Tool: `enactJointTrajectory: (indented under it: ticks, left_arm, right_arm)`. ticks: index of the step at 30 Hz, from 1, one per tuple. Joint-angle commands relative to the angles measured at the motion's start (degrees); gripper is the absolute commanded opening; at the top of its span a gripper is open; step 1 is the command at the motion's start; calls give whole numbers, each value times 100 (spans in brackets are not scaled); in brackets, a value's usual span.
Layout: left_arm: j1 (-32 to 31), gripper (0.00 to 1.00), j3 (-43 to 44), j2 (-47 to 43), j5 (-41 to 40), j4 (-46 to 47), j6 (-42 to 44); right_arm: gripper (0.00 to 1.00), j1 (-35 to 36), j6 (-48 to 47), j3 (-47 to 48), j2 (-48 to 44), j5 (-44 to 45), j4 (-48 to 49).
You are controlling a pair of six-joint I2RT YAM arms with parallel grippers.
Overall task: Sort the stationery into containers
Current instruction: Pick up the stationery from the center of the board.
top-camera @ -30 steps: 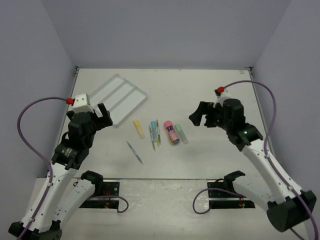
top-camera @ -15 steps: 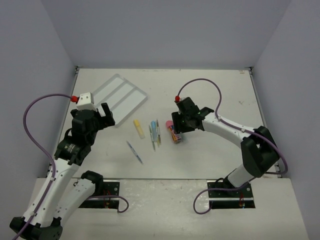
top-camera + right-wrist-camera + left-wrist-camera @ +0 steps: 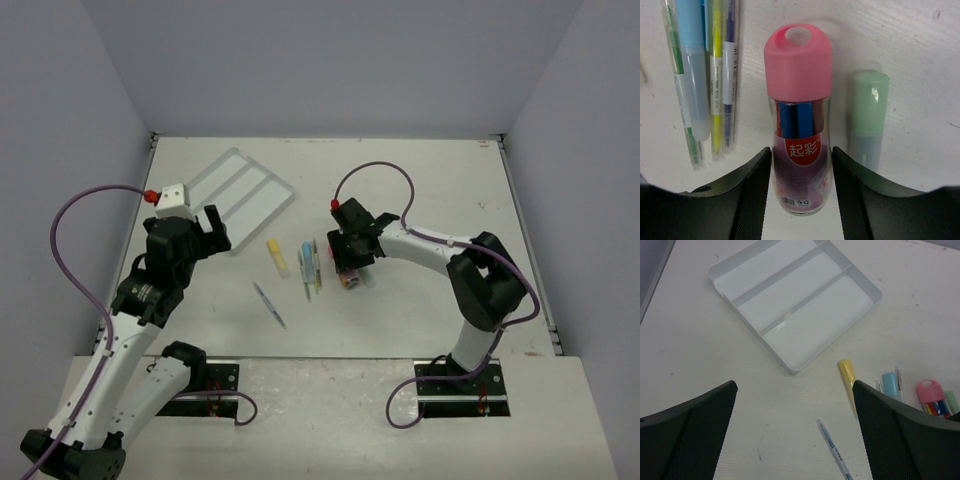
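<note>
At far left, the left gripper [image 3: 794,385], fingers spread wide, hanging over the table [image 3: 700,370] just short of the tray [image 3: 805,301]. Tray set at an angle toward the table's back left, three long compartments side by side. Right of the tray, a yellow highlighter [image 3: 277,257]; nearer the arms, a lone thin pen [image 3: 269,304]. Next, a blue-capped marker [image 3: 692,75] lying alongside thin pens [image 3: 720,85]. Then the pink-capped tube [image 3: 799,65], flat on the table, pinched at its lower body by the right gripper [image 3: 801,150] with one finger against each side. Furthest right, just beside the tube, a pale green highlighter [image 3: 867,120].
</note>
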Motion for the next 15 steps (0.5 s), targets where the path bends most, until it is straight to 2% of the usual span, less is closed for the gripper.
enactJointTrajectory:
  ticks: [1, 3, 5, 7, 10, 13, 14, 15]
  left_arm:
    - [80, 100, 60, 140, 44, 8, 119]
    - [80, 100, 121, 255, 211, 10, 103]
    - [80, 100, 204, 385, 515, 18, 52]
    - [81, 100, 291, 537, 852, 50, 20]
    - [88, 100, 359, 688, 993, 78, 12]
    - [88, 100, 385, 708, 878, 36, 22]
    - [88, 100, 395, 689, 848, 31, 22]
    - [88, 100, 404, 679, 843, 33, 8]
  right_arm:
    - [42, 153, 47, 192, 299, 200, 6]
    - [32, 167, 45, 144, 202, 180, 82]
    - [45, 167, -19, 152, 198, 163, 125]
    - [64, 167, -80, 248, 294, 208, 25]
    - [68, 176, -58, 302, 603, 314, -110]
    - [58, 176, -7, 232, 616, 380, -79]
    - [52, 176, -2, 192, 543, 385, -60]
    - [43, 176, 0, 160, 467, 388, -14]
